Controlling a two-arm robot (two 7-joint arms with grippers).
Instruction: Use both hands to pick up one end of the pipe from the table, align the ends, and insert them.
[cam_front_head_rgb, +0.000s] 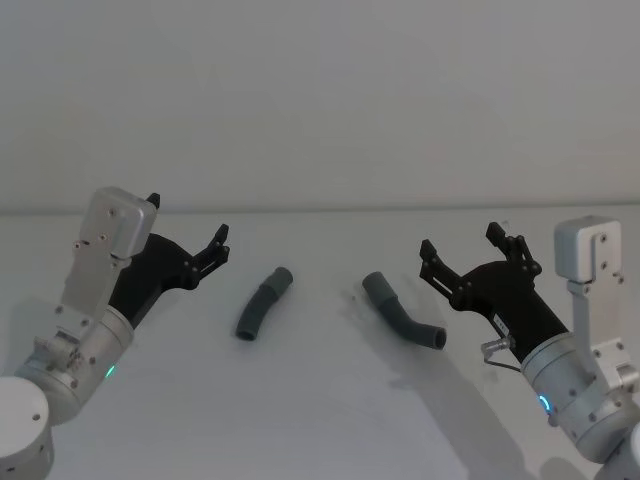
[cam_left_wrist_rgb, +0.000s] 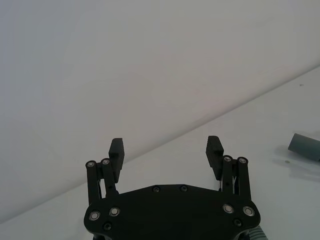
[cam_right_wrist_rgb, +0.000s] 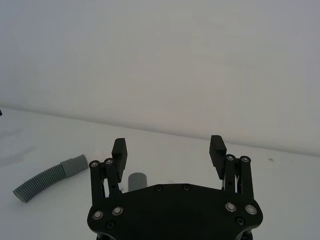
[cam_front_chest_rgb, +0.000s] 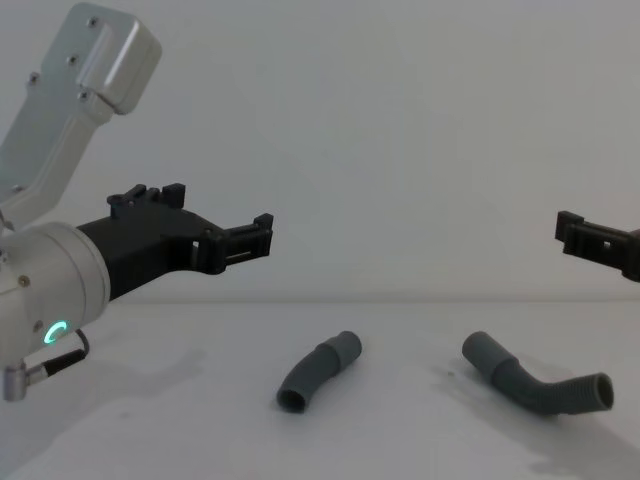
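Head view: the left claw hangs at the left, the right claw at the right, both above the white bench. Each claw has its fingers spread wide and grips nothing. Between them, two dark-grey pipe pieces lie flat on the bench, apart from each other and untouched. The left pipe piece is gently curved, its far end toward the right. The bent pipe piece has a sharp elbow, its far cuff pointing toward the left piece.

Chest view: we note what the head view does not make plain, that both claws are held well above the bench surface. The left claw reaches in from the left, with a green ring light on its arm. The right claw enters at the right edge. The near mouth of the left pipe piece is open toward us.

Left wrist view: the spread left claw, and one smooth cuff lying beyond it.

Right wrist view: the spread right claw. The ribbing of the left pipe piece is clear. A cuff of the bent pipe piece sits just beyond one finger.
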